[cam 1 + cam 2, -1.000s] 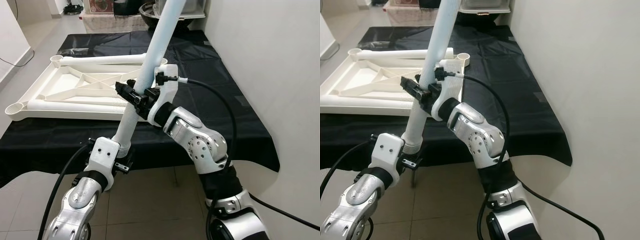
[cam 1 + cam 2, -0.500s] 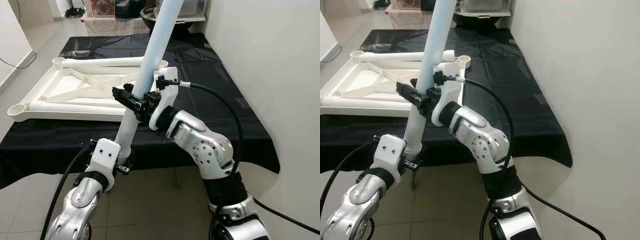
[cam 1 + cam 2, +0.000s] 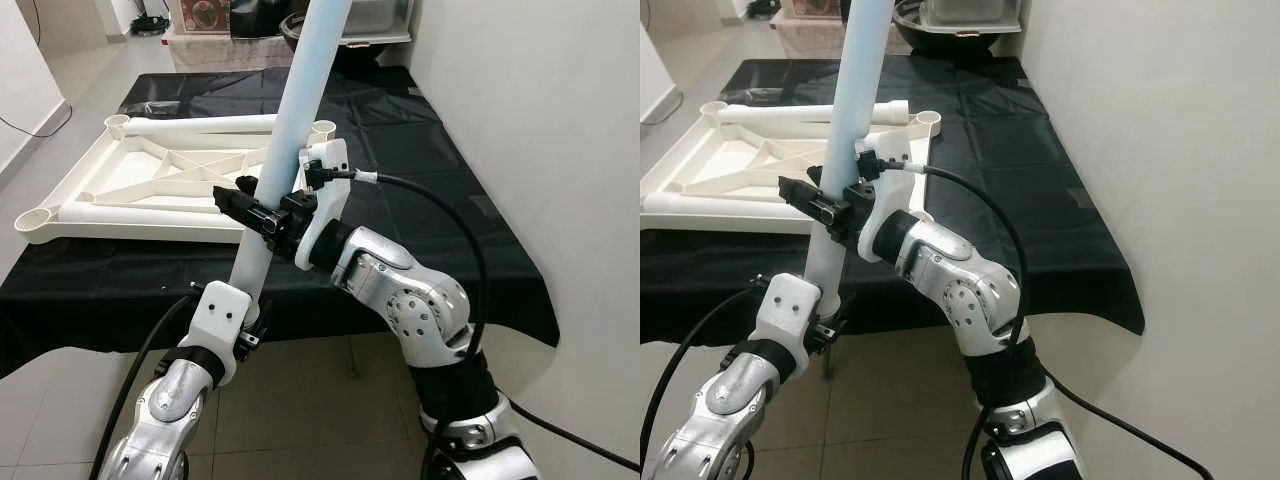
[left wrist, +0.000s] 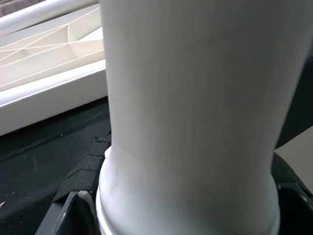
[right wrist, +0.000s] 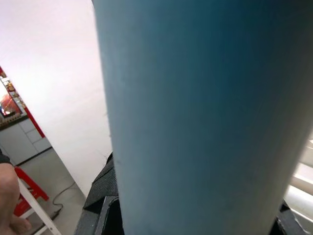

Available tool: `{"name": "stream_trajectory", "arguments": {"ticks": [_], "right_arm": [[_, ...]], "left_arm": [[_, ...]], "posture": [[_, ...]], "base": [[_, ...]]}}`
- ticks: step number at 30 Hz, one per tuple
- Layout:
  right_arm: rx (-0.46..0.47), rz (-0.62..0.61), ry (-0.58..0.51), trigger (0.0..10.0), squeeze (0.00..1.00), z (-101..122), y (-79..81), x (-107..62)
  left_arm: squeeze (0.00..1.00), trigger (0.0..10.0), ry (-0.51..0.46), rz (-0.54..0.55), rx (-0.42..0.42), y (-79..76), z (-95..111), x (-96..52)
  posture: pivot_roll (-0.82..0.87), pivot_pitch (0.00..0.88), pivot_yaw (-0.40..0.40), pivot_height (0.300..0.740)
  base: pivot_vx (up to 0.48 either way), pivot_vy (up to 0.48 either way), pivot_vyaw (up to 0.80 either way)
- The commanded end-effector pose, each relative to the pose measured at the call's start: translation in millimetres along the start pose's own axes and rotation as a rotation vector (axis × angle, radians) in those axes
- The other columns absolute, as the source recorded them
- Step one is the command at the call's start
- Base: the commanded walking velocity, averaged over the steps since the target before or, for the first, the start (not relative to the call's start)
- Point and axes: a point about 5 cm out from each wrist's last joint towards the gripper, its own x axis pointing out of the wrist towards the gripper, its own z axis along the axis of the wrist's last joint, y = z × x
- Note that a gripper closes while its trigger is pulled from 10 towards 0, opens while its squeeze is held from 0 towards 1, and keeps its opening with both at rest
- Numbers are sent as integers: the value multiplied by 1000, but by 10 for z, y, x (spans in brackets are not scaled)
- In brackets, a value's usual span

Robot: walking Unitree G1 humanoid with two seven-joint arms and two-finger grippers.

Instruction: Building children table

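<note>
A long white table leg (image 3: 290, 150) is held nearly upright, leaning slightly, in front of the near edge of the black-covered table (image 3: 470, 200). The leg is gripped at two heights. The right gripper (image 3: 258, 212) is clamped around the leg's middle, its black fingers pressed against the tube on both sides, at a height well above the table top. The left gripper (image 3: 250, 325) is closed on the leg's lower end, at about the height of the table's near edge; in the left wrist view the stepped collar at the leg's lower end (image 4: 190, 196) is seen seated between dark finger pads (image 4: 80, 196). In the right wrist view the tube (image 5: 205, 117) is seen close up, in bluish shade. An upturned white tabletop (image 3: 160, 180) lies flat on the black-covered table, behind the leg and to its left, with its ribbed underside facing up. Round sockets are seen at its corners: one at the far right corner (image 3: 322, 130), just beside the leg's upper part, one at the far left (image 3: 117, 122) and one at the near left (image 3: 32, 218). The leg's upper end passes out of the top of the eye views. A black cable (image 3: 450, 215) runs from the right wrist in an arc above the table's right part.
</note>
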Motion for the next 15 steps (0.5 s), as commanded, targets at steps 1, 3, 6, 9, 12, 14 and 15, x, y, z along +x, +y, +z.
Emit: {"name": "stream_trajectory", "arguments": {"ticks": [1,3,6,9,12,14,15], "right_arm": [[-10,41,19,10000,0,-47,73,-2],[-49,-29,-16,10000,0,-42,16,-2],[-93,-63,-21,10000,0,-63,-35,-4],[-115,-48,2,10000,1000,-107,-61,-14],[-153,-14,25,10000,0,-150,-146,-58],[-108,40,15,10000,0,-141,-166,-92],[-61,95,31,10000,0,-140,-172,-109]], "left_arm": [[0,0,18,-4,1,-20,-60,-5],[0,10000,32,-2,-1,-19,-70,-9],[0,10000,29,-2,0,-22,-68,-9],[0,10000,16,-6,-7,-18,-56,-32],[0,10000,-3,-63,-46,-38,-45,-117],[0,10000,-8,-93,-69,-52,-42,-164],[0,10000,-9,-116,-82,-58,-41,-206]], "posture": [[37,101,-13,740],[37,101,-13,740],[38,98,-15,740],[37,99,-14,740],[42,101,-17,740],[42,101,-17,740],[42,101,-17,740]], "base": [[0,0,0],[0,0,0],[0,0,0],[0,0,0],[0,0,0],[0,0,0],[0,0,0]]}}
